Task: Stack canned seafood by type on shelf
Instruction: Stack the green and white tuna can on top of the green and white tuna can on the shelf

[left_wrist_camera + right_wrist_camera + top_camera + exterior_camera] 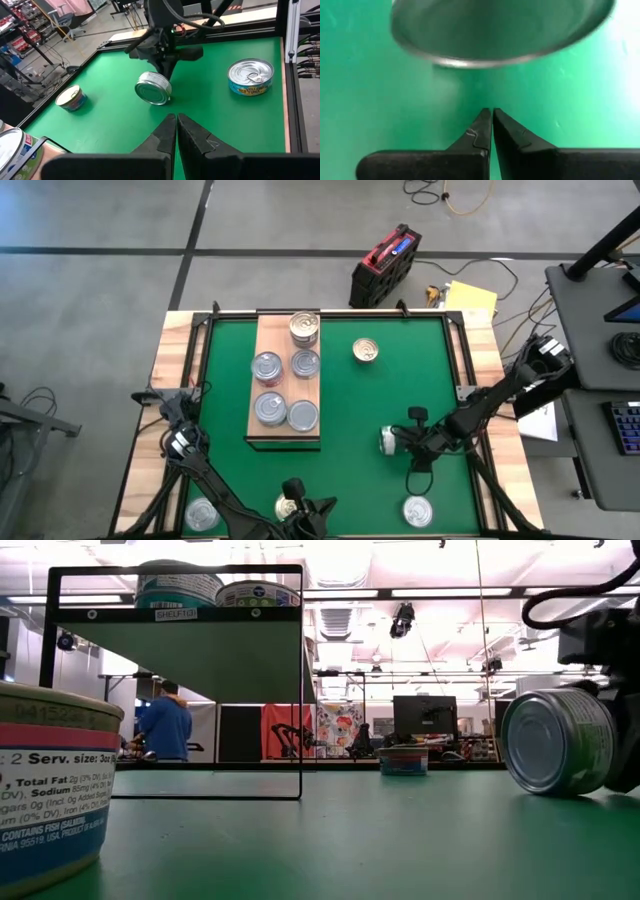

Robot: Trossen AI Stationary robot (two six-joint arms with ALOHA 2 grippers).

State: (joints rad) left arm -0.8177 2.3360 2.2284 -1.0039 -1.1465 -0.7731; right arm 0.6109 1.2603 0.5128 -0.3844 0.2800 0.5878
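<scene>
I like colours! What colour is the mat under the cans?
Green. The mat shows best in the high view, where it covers the table around the wooden shelf.

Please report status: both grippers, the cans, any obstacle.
Right gripper shut beside tipped silver round tin. Left gripper shut, waiting. Five tins on light wooden shelf. Nothing blocking.

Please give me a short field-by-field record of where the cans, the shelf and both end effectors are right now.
shelf: wooden board on the green mat's left half
cans on shelf: five, one of them at the far end with a gold-toned lid
tipped can: lying on its side on the mat, right in front of the right end effector
right end effector: shut, not holding the can
left end effector: shut, near the table's front edge, holding nothing
loose upright cans: one beyond the shelf's right, others along the front edge
</scene>
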